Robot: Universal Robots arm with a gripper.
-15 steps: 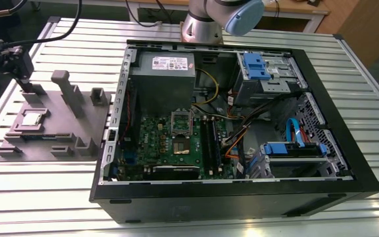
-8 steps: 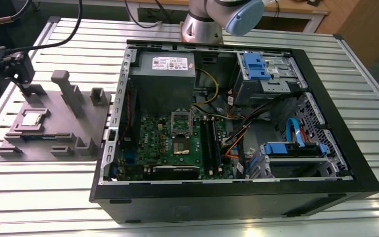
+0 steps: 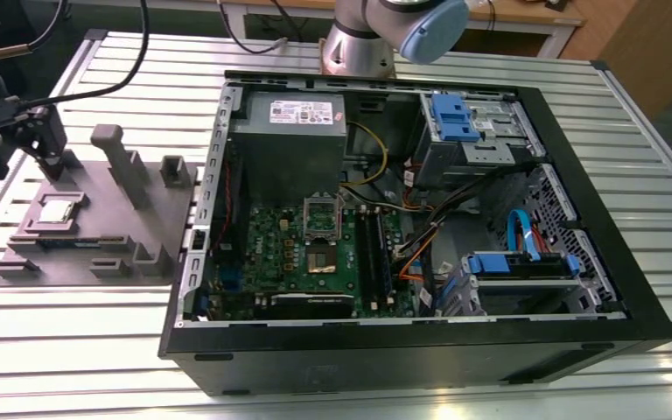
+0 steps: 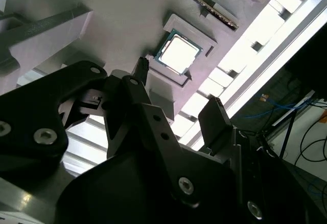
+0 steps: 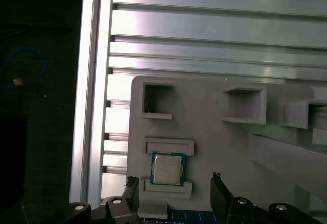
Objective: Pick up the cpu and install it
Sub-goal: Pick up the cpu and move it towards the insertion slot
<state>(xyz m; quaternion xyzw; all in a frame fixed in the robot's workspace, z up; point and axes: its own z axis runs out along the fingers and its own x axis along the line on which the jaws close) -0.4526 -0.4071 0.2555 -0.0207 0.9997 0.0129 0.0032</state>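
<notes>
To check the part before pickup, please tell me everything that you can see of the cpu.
The cpu is a small, flat, square chip with a shiny silver-grey metal top and a thin dark rim. It lies flat, top up, in a framed seat on the grey moulded plate, outside the open computer case, at the exterior view's left. The open gripper hovers over it without touching it.
</notes>
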